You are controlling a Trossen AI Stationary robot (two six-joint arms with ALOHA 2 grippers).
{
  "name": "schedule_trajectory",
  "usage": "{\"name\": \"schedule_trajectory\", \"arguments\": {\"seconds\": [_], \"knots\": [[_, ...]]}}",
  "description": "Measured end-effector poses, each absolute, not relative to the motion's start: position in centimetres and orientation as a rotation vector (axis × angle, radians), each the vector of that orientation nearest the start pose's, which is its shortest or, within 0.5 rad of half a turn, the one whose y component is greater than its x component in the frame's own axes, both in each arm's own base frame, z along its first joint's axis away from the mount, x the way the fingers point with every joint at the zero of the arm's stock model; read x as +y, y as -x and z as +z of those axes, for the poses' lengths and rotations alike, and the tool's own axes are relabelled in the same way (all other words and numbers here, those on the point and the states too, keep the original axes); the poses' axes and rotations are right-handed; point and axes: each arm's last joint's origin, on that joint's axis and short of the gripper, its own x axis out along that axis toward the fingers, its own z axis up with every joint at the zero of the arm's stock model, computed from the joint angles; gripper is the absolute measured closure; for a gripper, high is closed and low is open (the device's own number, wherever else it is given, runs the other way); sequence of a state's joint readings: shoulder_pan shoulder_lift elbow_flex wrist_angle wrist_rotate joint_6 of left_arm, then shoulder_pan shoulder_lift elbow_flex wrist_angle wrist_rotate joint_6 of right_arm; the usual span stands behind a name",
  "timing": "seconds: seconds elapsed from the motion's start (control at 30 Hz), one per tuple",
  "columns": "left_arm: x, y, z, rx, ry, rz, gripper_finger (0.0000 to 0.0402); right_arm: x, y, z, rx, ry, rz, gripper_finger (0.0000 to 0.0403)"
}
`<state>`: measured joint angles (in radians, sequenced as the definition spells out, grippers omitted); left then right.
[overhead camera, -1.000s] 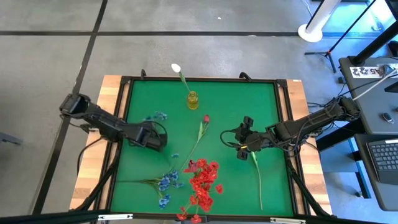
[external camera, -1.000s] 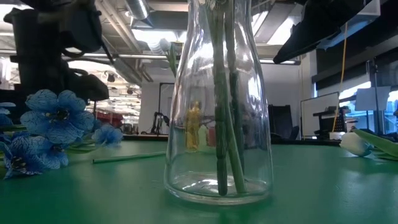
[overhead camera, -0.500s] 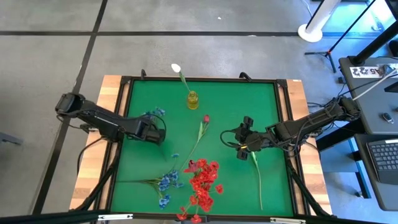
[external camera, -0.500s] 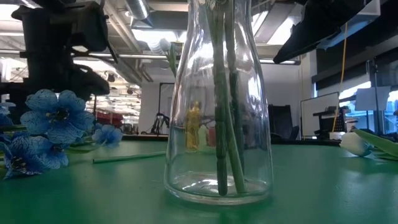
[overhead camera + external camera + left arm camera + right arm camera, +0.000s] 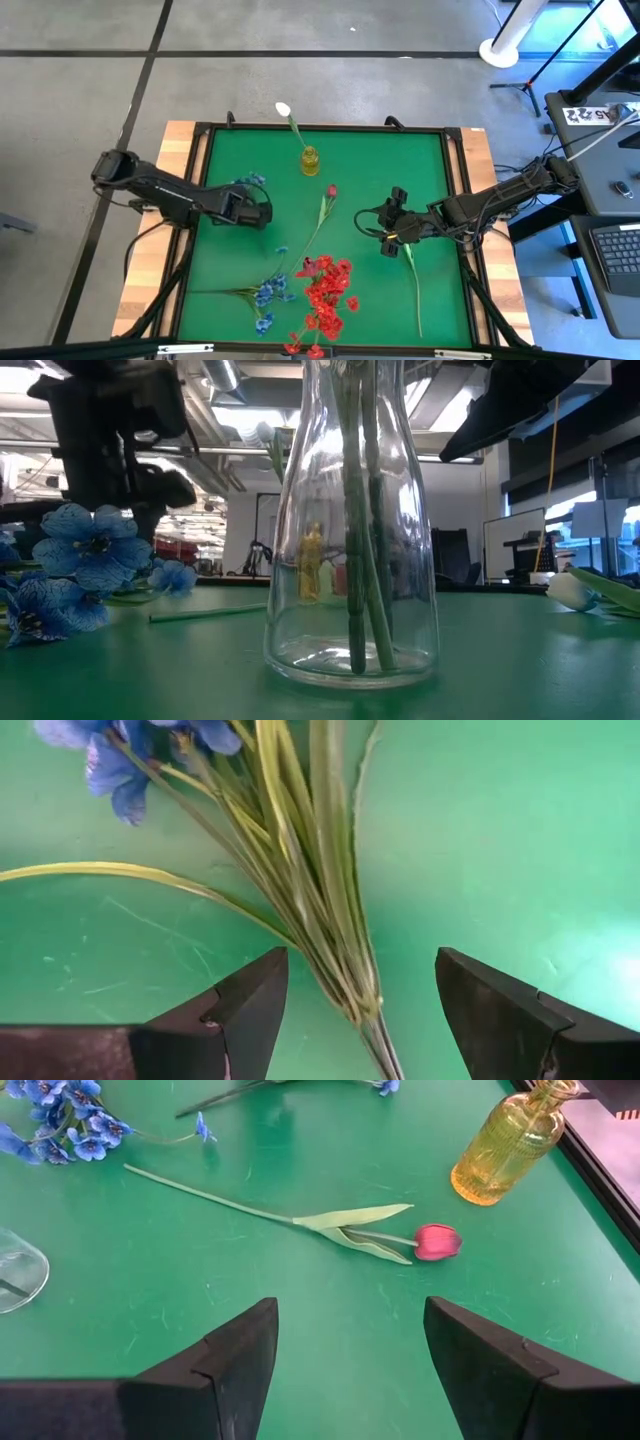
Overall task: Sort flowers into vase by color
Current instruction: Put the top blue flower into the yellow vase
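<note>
Left pincer (image 5: 355,1010) hangs spread wide over the blue flower (image 5: 300,870) stems near the tabletop's left edge. It looks ready to pick them up; next it should drop lower and squeeze. Right pincer (image 5: 345,1370) waits, spread, near the right edge.

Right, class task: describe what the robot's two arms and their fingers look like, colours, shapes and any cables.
Both arms are dark, slim and jointed. The left gripper and right gripper are blocky and black; cables loop beside each arm, and a small yellow-orange spot shows at the right wrist. In the wrist views the fingers are broad, matt black wedges with angular edges. No markings are legible.
</note>
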<state>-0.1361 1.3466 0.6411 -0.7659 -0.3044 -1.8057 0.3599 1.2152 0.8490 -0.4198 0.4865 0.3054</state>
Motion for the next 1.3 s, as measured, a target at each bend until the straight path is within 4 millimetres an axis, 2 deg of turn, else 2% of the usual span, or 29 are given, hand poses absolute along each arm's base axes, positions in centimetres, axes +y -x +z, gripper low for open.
{"name": "schedule_trajectory", "arguments": {"seconds": [0.2, 0.43, 0.57, 0.83, 0.97, 1.13, 1.3], "knots": [[-0.6, -20.1, 14.0, 0.888, 1.145, 1.361, 0.0154, 7.3, -23.3, 25.3, 0.687, 0.031, -0.227, 0.0153], [0.7, -20.1, 13.7, 0.926, 1.136, 1.385, 0.0169, 7.3, -23.3, 25.3, 0.687, 0.03, -0.227, 0.0152], [1.3, -20.1, 13.7, 0.935, 1.119, 1.388, 0.0224, 7.3, -23.3, 25.3, 0.687, 0.029, -0.227, 0.0153], [2.3, -20.1, 13.7, 0.898, 1.051, 1.399, 0.0382, 7.3, -23.3, 25.3, 0.687, 0.027, -0.228, 0.0153], [2.4, -20.6, 13.9, 0.829, 0.97, 1.373, 0.0388, 7.3, -23.3, 25.3, 0.686, 0.027, -0.228, 0.0153], [2.0, -21.9, 16.0, 0.763, 0.843, 1.322, 0.0395, 7.3, -23.3, 25.3, 0.687, 0.027, -0.228, 0.0153], [0.1, -23.2, 20.7, 0.669, 0.723, 1.231, 0.0396, 7.3, -23.3, 25.3, 0.687, 0.027, -0.228, 0.0153]]}}
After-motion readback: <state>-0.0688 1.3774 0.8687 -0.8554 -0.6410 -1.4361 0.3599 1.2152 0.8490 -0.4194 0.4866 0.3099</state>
